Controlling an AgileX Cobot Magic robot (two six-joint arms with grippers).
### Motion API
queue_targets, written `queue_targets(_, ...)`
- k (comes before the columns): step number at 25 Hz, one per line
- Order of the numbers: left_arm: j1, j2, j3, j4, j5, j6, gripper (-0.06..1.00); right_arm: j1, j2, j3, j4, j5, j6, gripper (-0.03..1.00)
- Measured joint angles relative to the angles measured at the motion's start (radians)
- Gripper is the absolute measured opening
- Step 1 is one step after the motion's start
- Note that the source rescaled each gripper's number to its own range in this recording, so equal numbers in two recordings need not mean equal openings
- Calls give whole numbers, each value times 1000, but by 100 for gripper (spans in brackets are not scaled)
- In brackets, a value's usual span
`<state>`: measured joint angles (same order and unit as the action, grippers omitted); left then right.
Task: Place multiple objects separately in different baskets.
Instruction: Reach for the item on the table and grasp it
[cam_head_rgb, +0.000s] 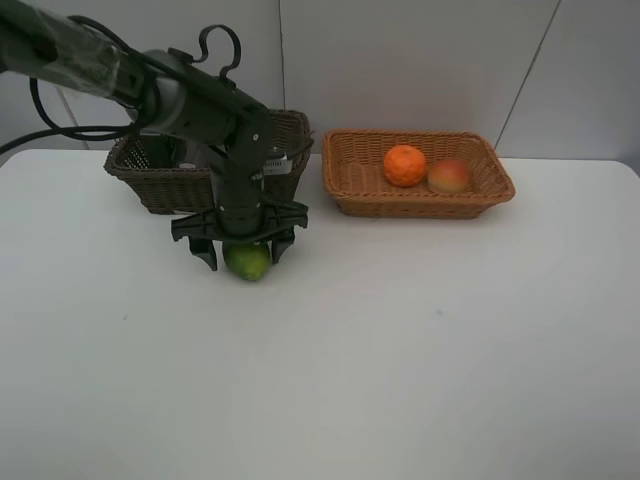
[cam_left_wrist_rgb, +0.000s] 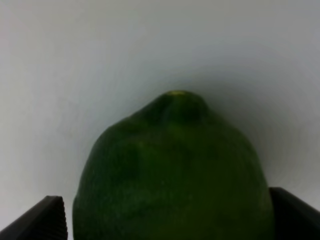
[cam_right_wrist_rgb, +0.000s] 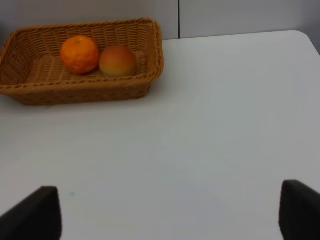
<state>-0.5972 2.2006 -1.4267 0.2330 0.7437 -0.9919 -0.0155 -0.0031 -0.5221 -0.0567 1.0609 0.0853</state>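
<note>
Green fruit (cam_head_rgb: 248, 261) rests on the white surface (cam_head_rgb: 400, 350) before the dark basket (cam_head_rgb: 150, 180) | left tool (cam_head_rgb: 243, 247) straddles it, jaws wide, not gripping | looks firm, round, smooth-skinned; likely rolls | best pinched across widest middle.

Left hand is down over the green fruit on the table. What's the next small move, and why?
Probably close the left hand on the green fruit. Its fingers stand open on either side of the fruit, which sits on the table in front of the dark basket, so it looks lined up but not gripped.
</note>
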Motion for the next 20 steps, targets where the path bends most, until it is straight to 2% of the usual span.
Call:
queue_targets(5,0,2,0,0,-6,0,99,0,0,0,0,0,0,88)
queue_targets(7,0,3,0,0,-13,1,96,0,0,0,0,0,0,88)
queue_targets(8,0,3,0,0,-17,4,91,0,0,0,0,0,0,88)
queue_targets(10,0,3,0,-3,-24,13,68,0,0,0,0,0,0,88)
queue_targets(11,0,3,0,-8,-27,16,62,0,0,0,0,0,0,88)
queue_targets(16,0,3,0,-62,-38,30,62,0,0,0,0,0,0,88)
queue_targets(20,0,3,0,-71,-36,30,62,0,0,0,0,0,0,88)
